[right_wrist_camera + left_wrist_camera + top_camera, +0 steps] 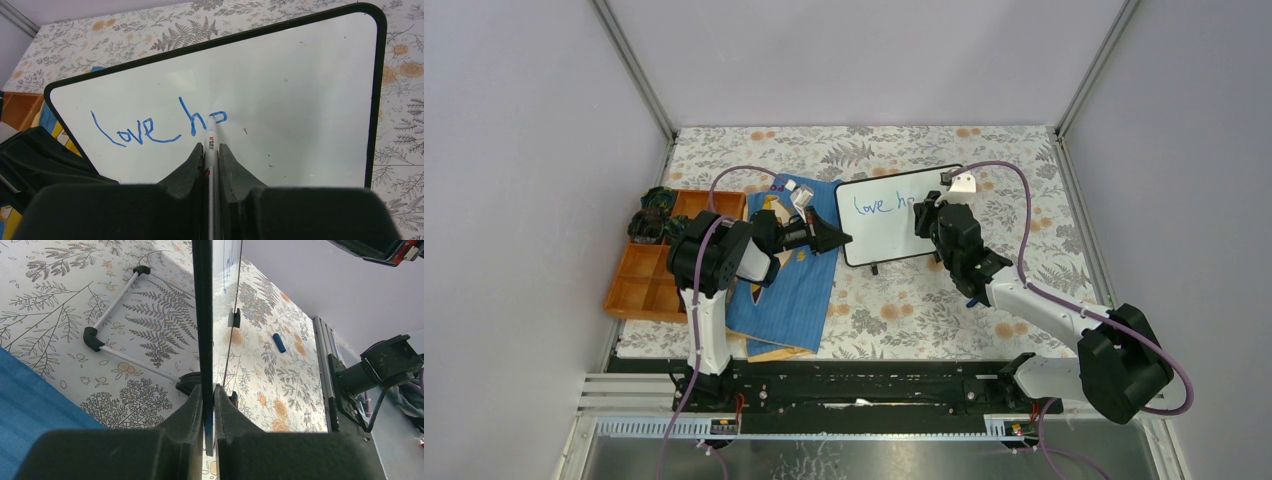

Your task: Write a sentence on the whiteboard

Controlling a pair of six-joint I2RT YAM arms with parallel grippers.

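Your right hand is clamped on a marker, whose tip touches the whiteboard. There the sentence reads "love h" plus a part-formed letter. Your left hand pinches the board's left edge, and the board stands tilted on the flowered bench.

The whiteboard was white with a thin black frame, and the writing on it was bright blue. The marker was white with a bit of red on the label. The tablecloth had grey ferns and orange flowers. The towel was blue with faint stripes, the tray orange, the cables purple and the cap blue.
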